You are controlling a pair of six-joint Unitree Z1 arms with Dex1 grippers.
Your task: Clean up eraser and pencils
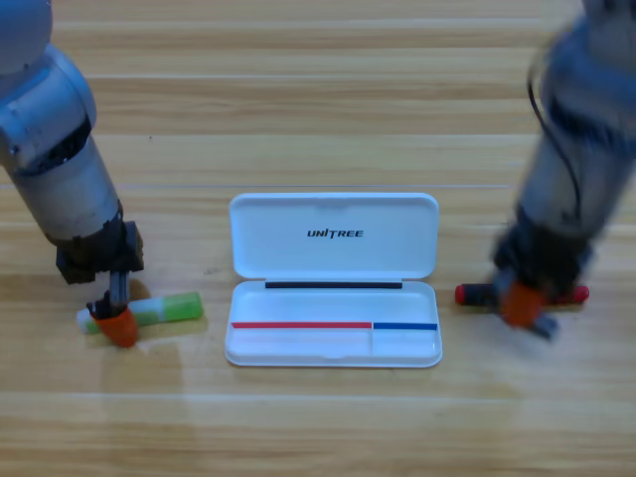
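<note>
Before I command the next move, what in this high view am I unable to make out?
- Left gripper on the green pencil: pointing down, it hides its own jaw gap and part of the pencil's pale half.
- Right gripper over the red pencil: motion-blurred, covering the pencil's middle; grasp unclear.
- Eraser: not visible on the table or in the open white case.

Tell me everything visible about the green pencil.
The green pencil is a short thick stick, light green on its right half and pale whitish on its left. It lies flat and nearly level on the wooden table, left of the open white case. The left pincer points down onto its pale end.
</note>
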